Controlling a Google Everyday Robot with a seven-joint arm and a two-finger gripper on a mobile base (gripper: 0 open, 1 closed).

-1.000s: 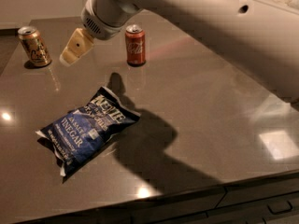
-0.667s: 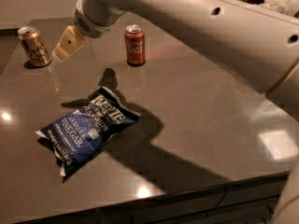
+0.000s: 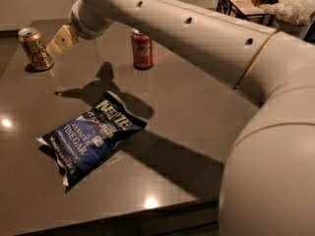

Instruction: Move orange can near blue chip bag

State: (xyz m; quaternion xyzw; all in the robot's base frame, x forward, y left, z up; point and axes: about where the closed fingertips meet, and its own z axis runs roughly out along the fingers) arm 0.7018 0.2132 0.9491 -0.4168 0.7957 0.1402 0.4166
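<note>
Gripper (image 3: pixel 61 39), cream-tan and blocky, sits at the upper left of the frame, just right of the small gold-orange soda can with dark script and a silver top (image 3: pixel 36 48). It is near the can but not touching it, as far as I can see. Open or closed: cannot tell from this angle. It looks to be holding nothing, and the orange can stands upright on its own base on the glossy dark brown tabletop (image 3: pixel 197 112).

Gripper tip points left and down toward the can, so this reads as the approach, lining up for a side grasp.

Crinkled dark blue chip bag with white "Vinegar" lettering (image 3: pixel 91 134) lies flat at lower left of centre, well apart from the can. The whole carry looks left to do.

Deeper red-orange can with pale script (image 3: pixel 141 49) stands at upper centre, right of the gripper, below the arm. Likely a distractor, not the target.

Thick white robot arm with small dark holes (image 3: pixel 197 28) fills the lower right, sweeps up and left across the top, and its wrist bends down at the end. Its shadow crosses the table and the bag's upper end.
</note>
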